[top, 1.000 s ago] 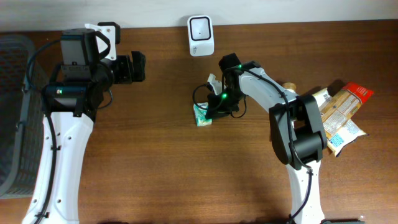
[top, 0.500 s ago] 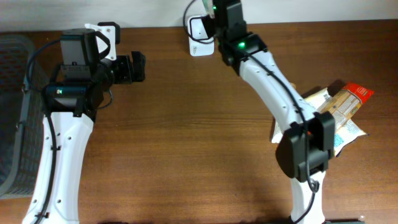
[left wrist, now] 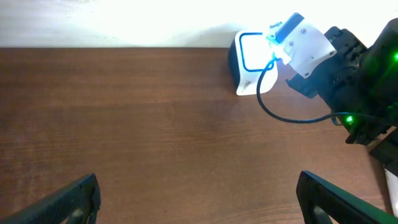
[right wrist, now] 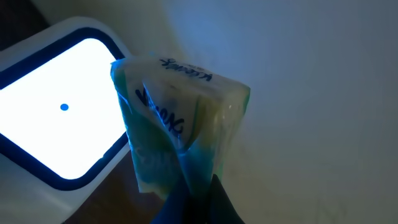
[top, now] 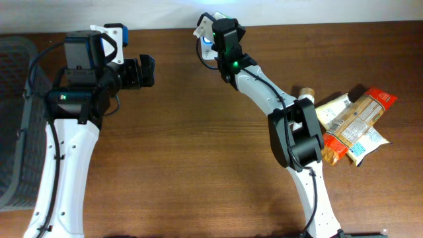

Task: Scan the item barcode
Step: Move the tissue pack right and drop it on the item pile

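Pouch (right wrist: pixel 180 124) at scanner (right wrist: pixel 56 118), snack packets (top: pixel 357 122) aside

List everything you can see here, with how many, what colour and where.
scanner: one, white with a lit blue-ringed window, far edge of the table by the wall
packet: one, green and white, held up in front of the scanner window
snacks: several in a pile, orange, white, blue and tan, right end of the table
basket: one, dark grey mesh, at the table's left edge
table: one, brown wood, under everything
left gripper: one, black, open, empty, above the table's left part
right gripper: one, black, shut on the packet, at the scanner
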Motion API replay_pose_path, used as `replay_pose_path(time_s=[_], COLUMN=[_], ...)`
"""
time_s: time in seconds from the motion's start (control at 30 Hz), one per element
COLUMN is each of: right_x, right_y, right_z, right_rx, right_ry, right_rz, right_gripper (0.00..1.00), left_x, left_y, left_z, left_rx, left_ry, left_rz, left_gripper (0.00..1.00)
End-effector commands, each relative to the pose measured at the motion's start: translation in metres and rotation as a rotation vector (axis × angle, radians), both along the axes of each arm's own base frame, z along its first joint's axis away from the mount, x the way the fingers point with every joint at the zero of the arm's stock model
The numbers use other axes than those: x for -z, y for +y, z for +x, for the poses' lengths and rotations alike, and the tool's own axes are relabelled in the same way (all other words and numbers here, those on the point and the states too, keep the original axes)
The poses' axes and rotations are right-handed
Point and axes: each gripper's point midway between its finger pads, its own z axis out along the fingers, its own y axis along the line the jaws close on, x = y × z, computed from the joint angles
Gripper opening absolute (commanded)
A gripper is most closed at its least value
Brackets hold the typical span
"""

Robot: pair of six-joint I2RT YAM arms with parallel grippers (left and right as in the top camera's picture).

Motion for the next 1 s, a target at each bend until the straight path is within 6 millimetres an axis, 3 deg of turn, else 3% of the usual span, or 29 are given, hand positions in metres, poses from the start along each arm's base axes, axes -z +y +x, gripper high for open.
replay_pose_path(time_s=[0.0,0.07,0.27,0.33,0.4,0.5,0.57,0.63,0.73,0.77,0.8,0.87,0.93,0.97], right_x=[0.006,0.015,0.013,-0.017,-0.071,-0.123,-0.151,-0.176,-0.194,-0.197,-0.192,-0.176,-0.146,-0.115], right_y=[0.008,0.012,0.018,0.029,0.036,0.044,0.034,0.000,-0.058,-0.100,-0.140,-0.184,-0.237,-0.272], right_z=[-0.004,-0.008,-0.010,-0.017,-0.036,-0.084,-0.122,-0.167,-0.219,-0.241,-0.253,-0.266,-0.281,-0.293], right_rx=[-0.006,-0.015,-0.020,-0.031,-0.009,-0.021,0.037,0.183,0.403,0.540,0.666,0.851,1.074,1.237], right_ry=[0.021,0.047,0.042,0.009,-0.017,0.104,0.213,0.300,0.370,0.374,0.377,0.385,0.416,0.461], right_rz=[-0.021,-0.033,-0.033,-0.007,0.146,0.444,0.674,0.846,1.001,1.044,1.052,1.077,1.070,1.058], right_gripper=[0.04,0.04,0.04,0.04,0.04,0.04,0.04,0.04,0.04,0.04,0.04,0.04,0.04,0.04], left_x=[-0.003,-0.003,-0.003,-0.003,-0.003,-0.003,-0.003,-0.003,-0.003,-0.003,-0.003,-0.003,-0.003,-0.003], left_y=[0.000,0.000,0.000,0.000,0.000,0.000,0.000,0.000,0.000,0.000,0.000,0.000,0.000,0.000], left_z=[0.000,0.000,0.000,0.000,0.000,0.000,0.000,0.000,0.000,0.000,0.000,0.000,0.000,0.000], left_rx=[-0.003,-0.003,-0.003,-0.003,-0.003,-0.003,-0.003,-0.003,-0.003,-0.002,-0.003,-0.003,-0.003,-0.003], left_ry=[-0.007,-0.007,-0.006,-0.006,-0.006,-0.006,-0.007,-0.006,-0.006,-0.007,-0.006,-0.007,-0.006,-0.007], left_rz=[-0.005,-0.005,-0.005,-0.005,-0.005,-0.005,-0.005,-0.005,-0.005,-0.005,-0.005,-0.005,-0.005,-0.005], left_gripper=[0.99,0.99,0.99,0.99,0.99,0.99,0.99,0.99,0.99,0.99,0.99,0.99,0.99,0.99])
